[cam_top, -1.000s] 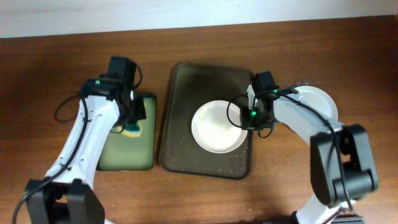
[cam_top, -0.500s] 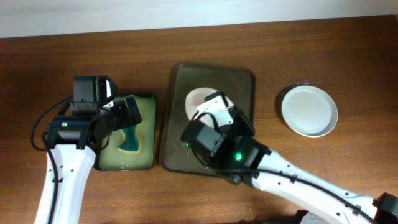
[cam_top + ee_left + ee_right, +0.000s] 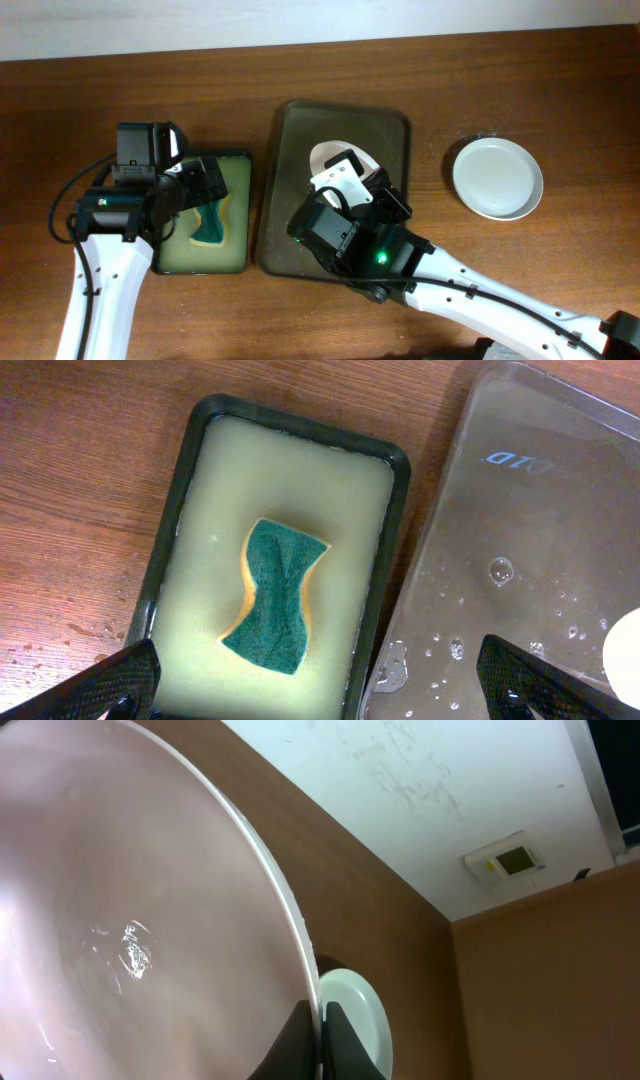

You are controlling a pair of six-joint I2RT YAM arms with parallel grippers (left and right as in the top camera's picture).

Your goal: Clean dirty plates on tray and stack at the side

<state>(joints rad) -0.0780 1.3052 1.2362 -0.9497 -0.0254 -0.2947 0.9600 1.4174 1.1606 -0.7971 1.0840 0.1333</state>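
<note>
A white plate (image 3: 130, 920) stands tilted on edge, and my right gripper (image 3: 320, 1040) is shut on its rim. From overhead that plate (image 3: 330, 155) shows partly behind the right arm, above the dark brown tray (image 3: 385, 130). A second white plate (image 3: 497, 178) lies flat on the table to the tray's right, also seen as the plate (image 3: 358, 1010) behind the held one. My left gripper (image 3: 320, 695) hangs open above the small black-rimmed tray (image 3: 385, 560), its fingertips (image 3: 110, 680) wide apart and holding nothing. The brown tray (image 3: 530, 510) is wet with droplets.
A teal and yellow sponge (image 3: 275, 595) lies in yellowish liquid in the small tray (image 3: 235, 255), left of the brown tray. The right arm stretches across the brown tray's front edge. The table's back edge meets a pale wall.
My left gripper has opened, and the sponge now lies loose in the small tray. The right arm has raised the plate off the brown tray and tilted it on edge.
</note>
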